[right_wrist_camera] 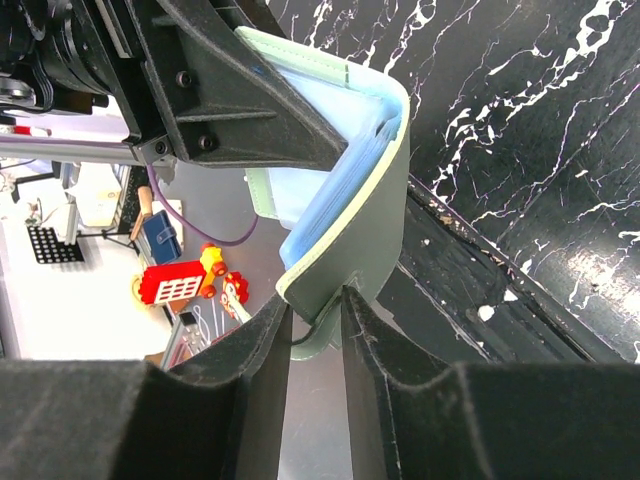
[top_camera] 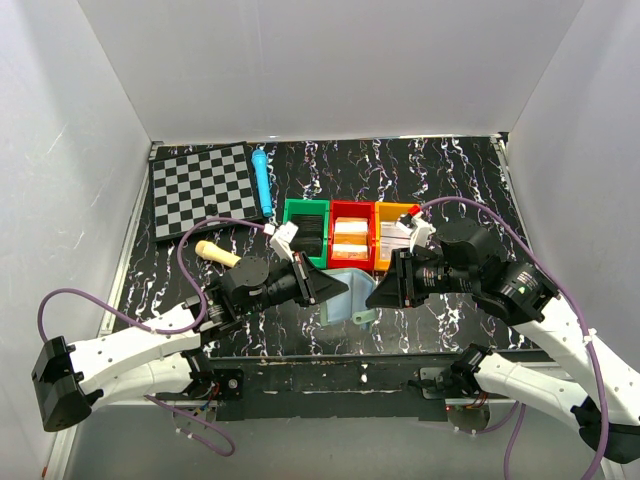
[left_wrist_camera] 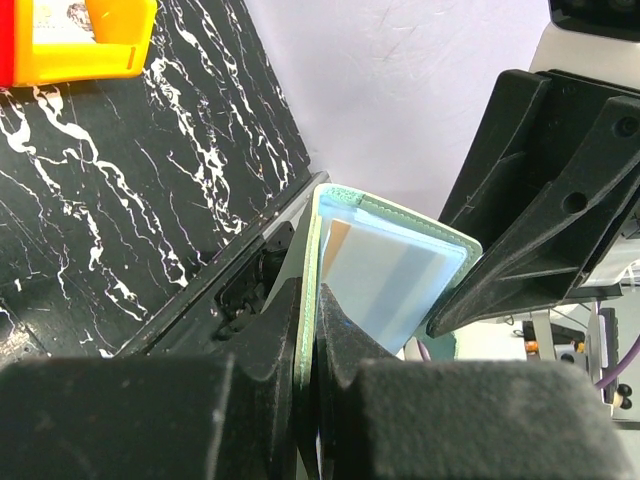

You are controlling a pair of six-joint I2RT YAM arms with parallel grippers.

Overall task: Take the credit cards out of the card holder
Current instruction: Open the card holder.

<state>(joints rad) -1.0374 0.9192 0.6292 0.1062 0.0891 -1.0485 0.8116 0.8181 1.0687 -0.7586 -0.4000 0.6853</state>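
Observation:
The card holder (top_camera: 348,300) hangs half open above the table, between my two grippers. Its outside is grey-green (right_wrist_camera: 365,230) and its inside panels are pale blue (left_wrist_camera: 395,270). An orange corner of a credit card (left_wrist_camera: 337,238) shows in one pocket; the other cards stay tucked in. My left gripper (top_camera: 338,290) (left_wrist_camera: 312,315) is shut on the edge of one flap. My right gripper (top_camera: 373,293) (right_wrist_camera: 315,305) is open, with the other flap's lower corner and small tab between its fingertips (right_wrist_camera: 372,330).
Green (top_camera: 305,228), red (top_camera: 350,236) and orange (top_camera: 395,228) bins stand in a row just behind the card holder. A checkerboard (top_camera: 200,190), a blue pen-like stick (top_camera: 262,180) and a beige handle (top_camera: 218,253) lie at the back left. White walls enclose the table.

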